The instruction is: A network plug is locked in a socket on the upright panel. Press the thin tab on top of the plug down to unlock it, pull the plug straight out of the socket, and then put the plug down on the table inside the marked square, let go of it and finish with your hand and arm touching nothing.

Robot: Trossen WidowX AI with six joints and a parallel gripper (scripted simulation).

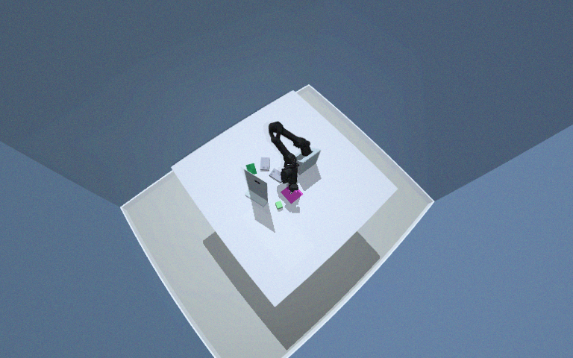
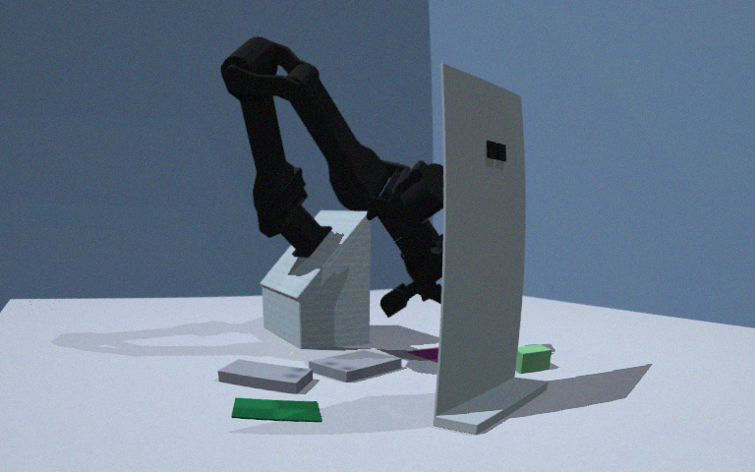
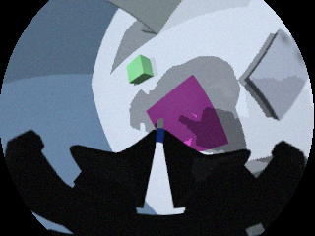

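Overhead, the hand (image 1: 292, 186) hangs above the magenta marked square (image 1: 291, 195) on the desk (image 1: 338, 202). Outside, the panel's socket (image 2: 495, 150) looks vacant, so extraction seems finished. Wrist-side, the hand pinches the plug (image 3: 159, 136); lowering, releasing, retreating remain.

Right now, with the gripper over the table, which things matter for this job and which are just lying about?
Job:
- gripper, shut on the pale plug
- upright panel with its dark socket
- magenta marked square, below the gripper

Lying about:
- light green cube
- two flat grey blocks
- dark green flat piece
- grey wedge block
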